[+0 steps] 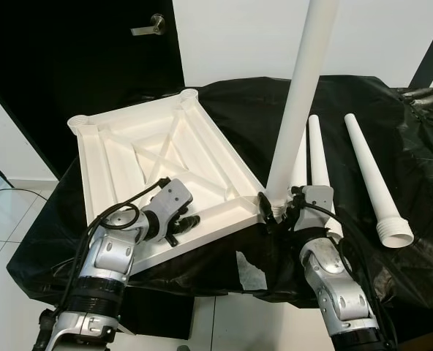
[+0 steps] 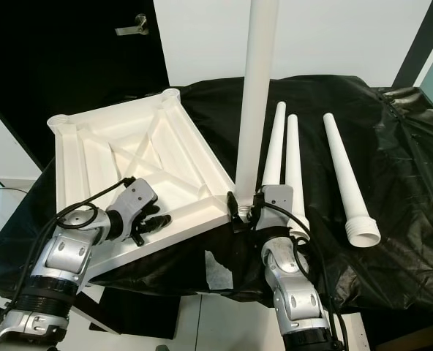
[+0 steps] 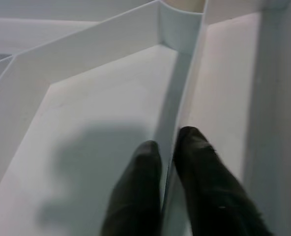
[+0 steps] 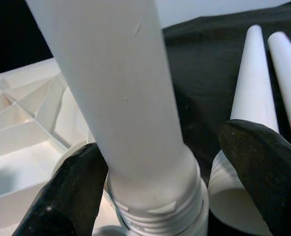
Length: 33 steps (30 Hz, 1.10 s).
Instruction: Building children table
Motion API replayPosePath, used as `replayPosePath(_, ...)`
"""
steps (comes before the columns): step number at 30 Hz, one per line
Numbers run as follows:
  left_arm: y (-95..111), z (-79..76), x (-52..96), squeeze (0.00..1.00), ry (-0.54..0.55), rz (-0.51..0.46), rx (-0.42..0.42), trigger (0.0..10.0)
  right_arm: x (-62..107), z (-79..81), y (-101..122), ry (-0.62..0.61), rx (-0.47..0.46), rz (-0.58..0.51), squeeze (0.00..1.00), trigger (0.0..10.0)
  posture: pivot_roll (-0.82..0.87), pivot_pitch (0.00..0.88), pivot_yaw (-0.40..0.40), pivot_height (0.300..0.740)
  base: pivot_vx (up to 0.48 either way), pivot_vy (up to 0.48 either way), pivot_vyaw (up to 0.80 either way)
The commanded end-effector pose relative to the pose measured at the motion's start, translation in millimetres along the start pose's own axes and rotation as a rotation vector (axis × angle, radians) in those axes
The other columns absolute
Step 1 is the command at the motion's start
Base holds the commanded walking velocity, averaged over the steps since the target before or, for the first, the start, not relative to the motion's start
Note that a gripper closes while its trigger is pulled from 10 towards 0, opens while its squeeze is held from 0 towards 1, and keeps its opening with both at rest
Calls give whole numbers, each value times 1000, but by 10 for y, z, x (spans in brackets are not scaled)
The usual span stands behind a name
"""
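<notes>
The white tabletop [image 1: 158,157] lies upside down on the desk [image 1: 392,146], which is draped in black plastic sheeting, with its ribbed underside facing up and its near edge hanging a little past the desk's front. One white leg [image 1: 297,110] stands upright in the near right corner socket. Three more legs lie on the sheeting to its right: two [image 2: 279,157] side by side just behind the standing one, and a third [image 1: 374,179] well apart, threaded end toward the robot. A dark door with a lever handle [image 1: 149,26] is behind the tabletop.

The right tool [image 1: 279,212] sits at the base of the standing leg; its wrist view shows the fingers [image 4: 67,196] spread on either side of the threaded collar [image 4: 160,206], whether pressing on it I cannot tell.

The left tool [image 1: 183,223] rests on the tabletop's near edge. Its wrist view shows the two fingers [image 3: 135,191] close together, pinching a thin upright rib [image 3: 177,118].
</notes>
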<state>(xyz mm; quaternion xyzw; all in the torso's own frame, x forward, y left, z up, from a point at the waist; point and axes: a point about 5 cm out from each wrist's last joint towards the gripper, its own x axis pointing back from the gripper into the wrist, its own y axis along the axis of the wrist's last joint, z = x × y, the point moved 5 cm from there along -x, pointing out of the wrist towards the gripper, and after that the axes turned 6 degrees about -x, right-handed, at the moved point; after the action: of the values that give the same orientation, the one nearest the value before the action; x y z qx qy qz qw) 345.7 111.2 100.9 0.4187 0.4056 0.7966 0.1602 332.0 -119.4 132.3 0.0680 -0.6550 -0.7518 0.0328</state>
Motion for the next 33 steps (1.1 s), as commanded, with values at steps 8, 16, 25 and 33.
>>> replayPosePath(8,-155,415,89,0,322,98,13,0,-13,-28,-18,-20,-13,14,0,10000,-47,0,56,740,0,0,0)
replayPosePath(16,-30,339,8,8,302,70,-3,10000,-28,-15,-1,-20,-18,7,0,10000,-49,0,57,740,0,0,0)
replayPosePath(25,339,286,67,0,215,-114,131,10000,-5,55,-51,13,-12,32,0,10000,-45,0,53,740,0,0,0)
replayPosePath(33,577,411,284,0,207,-233,151,10000,17,124,-101,52,-9,61,0,10000,-39,0,49,740,0,0,0)
